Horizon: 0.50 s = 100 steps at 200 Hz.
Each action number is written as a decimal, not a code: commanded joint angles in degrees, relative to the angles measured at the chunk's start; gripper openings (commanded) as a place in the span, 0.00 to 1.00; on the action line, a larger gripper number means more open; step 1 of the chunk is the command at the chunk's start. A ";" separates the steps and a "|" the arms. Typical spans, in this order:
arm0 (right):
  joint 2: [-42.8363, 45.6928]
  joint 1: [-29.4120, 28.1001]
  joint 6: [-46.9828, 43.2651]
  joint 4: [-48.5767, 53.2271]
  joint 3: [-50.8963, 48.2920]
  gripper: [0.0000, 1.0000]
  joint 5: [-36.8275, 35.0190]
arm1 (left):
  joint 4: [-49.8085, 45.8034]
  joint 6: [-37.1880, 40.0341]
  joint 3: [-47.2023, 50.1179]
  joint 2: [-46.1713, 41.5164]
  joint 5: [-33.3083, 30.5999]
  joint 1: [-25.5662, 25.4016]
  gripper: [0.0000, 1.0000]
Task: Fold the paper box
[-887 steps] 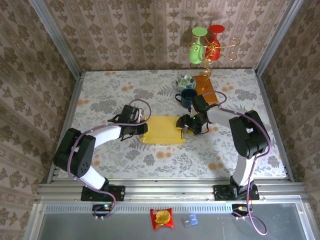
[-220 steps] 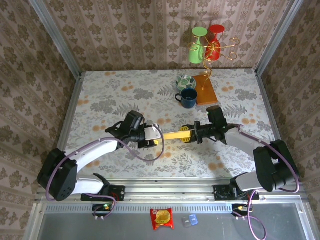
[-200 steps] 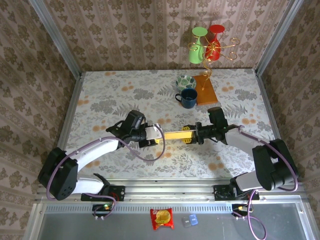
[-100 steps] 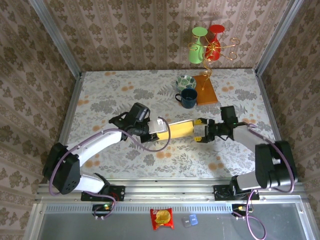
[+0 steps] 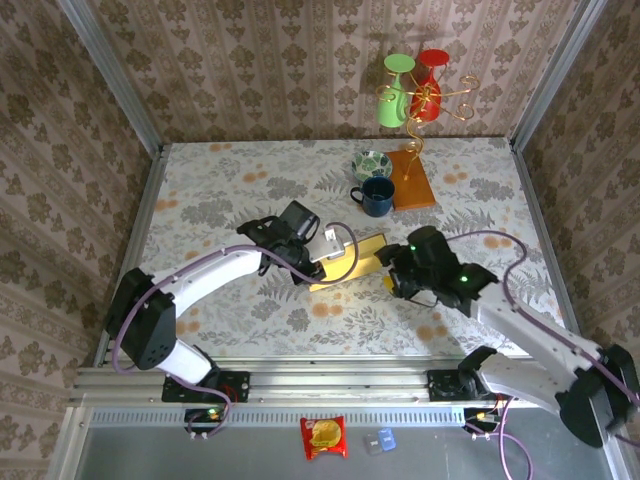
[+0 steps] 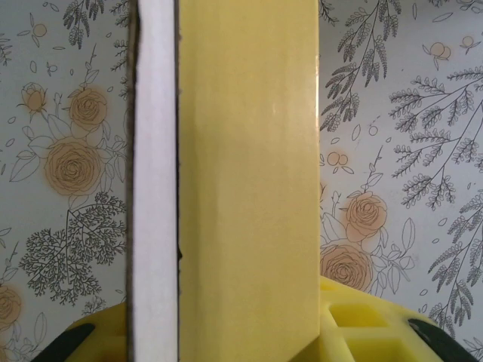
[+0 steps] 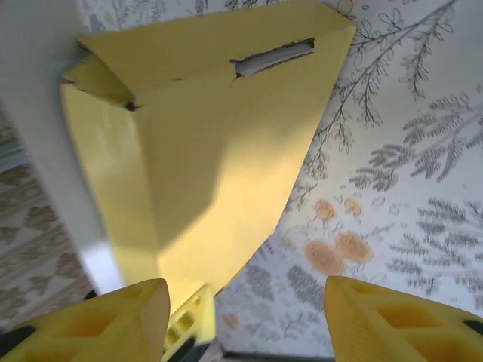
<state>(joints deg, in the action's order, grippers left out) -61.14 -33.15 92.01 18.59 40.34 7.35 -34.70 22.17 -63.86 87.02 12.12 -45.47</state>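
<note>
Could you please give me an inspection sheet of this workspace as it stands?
Surface: table with floral cover, no spills seen.
Job's things: paper box, yellow, partly folded, held tilted off the table.
Clutter: blue mug, patterned bowl and wooden board at the far side; snack packet on the front ledge.
Grippers: left gripper fingers shut on the paper box; right gripper open, box beside one finger.
Cables: purple cable loops by the left wrist.
Surroundings: wallpapered walls; cup stand at the back.
</note>
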 commanded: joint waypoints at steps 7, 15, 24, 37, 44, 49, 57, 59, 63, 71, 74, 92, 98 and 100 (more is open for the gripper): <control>-8.18 -2.67 -4.29 -8.38 5.42 0.55 -5.21 | -2.74 -1.78 -1.44 1.46 -1.69 -0.48 0.29; -10.23 -3.42 -4.49 -10.28 6.34 0.55 -4.66 | -2.62 -1.53 -1.35 1.46 -1.92 -0.49 0.29; -12.06 -4.28 -4.63 -10.78 7.73 0.54 -4.50 | -2.49 -1.35 -1.25 1.48 -2.08 -0.41 0.29; -13.41 -5.28 -4.90 -11.88 8.69 0.54 -4.74 | -2.13 -1.21 -1.15 1.53 -2.13 -0.41 0.29; -13.71 -5.62 -4.90 -11.93 8.90 0.53 -4.94 | -1.98 -1.28 -1.19 1.65 -2.20 -0.32 0.29; -13.84 -5.85 -4.82 -11.61 9.05 0.53 -5.04 | -1.88 -1.24 -1.20 1.69 -2.20 -0.32 0.29; -14.05 -5.96 -4.77 -11.71 8.91 0.52 -4.98 | -1.58 -1.34 -1.21 1.79 -2.16 -0.16 0.29; -14.12 -5.96 -4.70 -11.84 8.82 0.52 -4.96 | -1.53 -1.39 -1.19 1.82 -2.14 -0.08 0.29; -14.16 -6.03 -4.41 -12.08 8.51 0.51 -4.98 | -1.35 -1.39 -1.18 1.91 -2.09 -0.13 0.29; -14.32 -6.04 -3.76 -12.45 7.98 0.50 -4.89 | -1.16 -1.48 -1.28 1.99 -1.93 -0.14 0.29; -14.36 -6.05 -3.62 -12.93 7.77 0.50 -4.92 | -1.13 -1.50 -1.42 2.02 -1.92 -0.08 0.29; -14.60 -6.23 -3.94 -12.69 8.61 0.50 -5.02 | -1.34 -1.52 -1.73 2.48 -1.97 -0.01 0.29; -14.89 -6.23 -3.94 -12.19 8.76 0.50 -4.83 | -1.29 -1.52 -1.63 2.43 -1.90 0.03 0.29; -15.06 -6.23 -4.01 -12.24 8.78 0.49 -4.77 | -1.26 -1.52 -1.65 2.38 -1.94 0.03 0.29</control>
<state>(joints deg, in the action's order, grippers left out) -74.91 -38.89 88.62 7.18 47.40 4.03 -33.85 21.10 -64.25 87.92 10.26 -45.30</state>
